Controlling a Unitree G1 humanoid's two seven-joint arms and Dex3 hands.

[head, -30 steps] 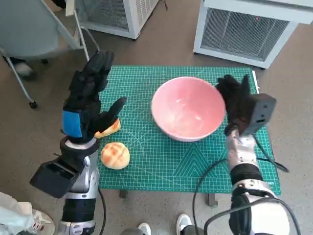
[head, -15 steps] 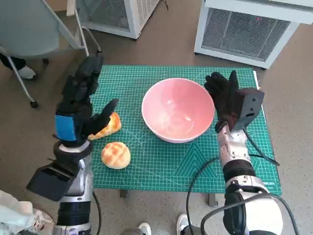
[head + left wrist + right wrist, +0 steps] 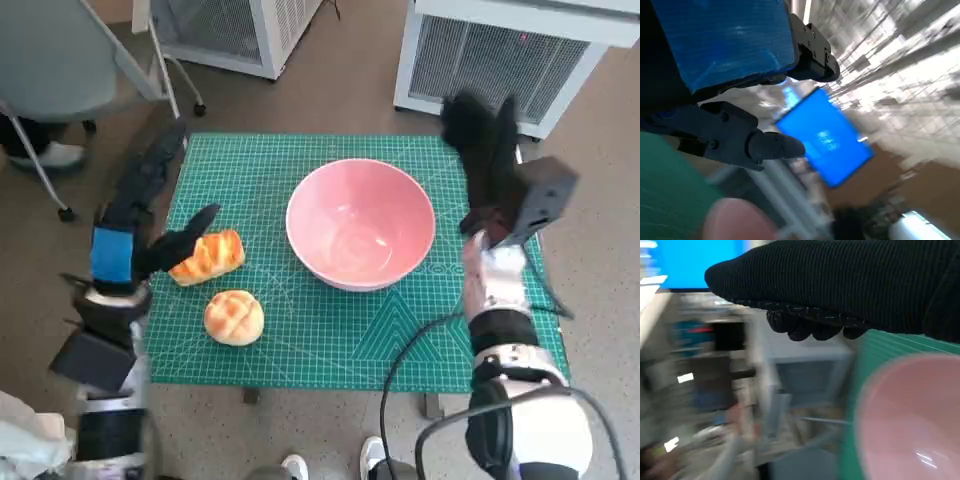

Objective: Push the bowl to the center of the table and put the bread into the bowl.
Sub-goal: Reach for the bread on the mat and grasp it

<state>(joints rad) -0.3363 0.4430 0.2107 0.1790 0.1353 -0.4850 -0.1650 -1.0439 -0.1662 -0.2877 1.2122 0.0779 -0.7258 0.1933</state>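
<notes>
The pink bowl [image 3: 360,221] sits upright near the middle of the green cutting mat [image 3: 330,330], and shows blurred in the right wrist view as the pink bowl [image 3: 910,415]. A long glazed bread [image 3: 206,256] lies left of it. A round bun [image 3: 234,317] rests nearer the front edge. My left hand [image 3: 135,215] hovers over the mat's left edge, fingers spread, thumb just above the long bread, holding nothing. My right hand [image 3: 482,150] is raised off the bowl's right side, fingers extended upward and empty.
A white grilled cabinet [image 3: 500,55] stands behind the table at right, another white unit [image 3: 240,30] at back left. A chair with a grey seat [image 3: 70,60] and a person's shoe [image 3: 50,155] are at far left. Feet [image 3: 330,465] show below the front edge.
My right hand has lifted away from the bowl's right rim and moved back and up. My left hand has drifted left toward the mat's edge. The bowl stays near the middle.
</notes>
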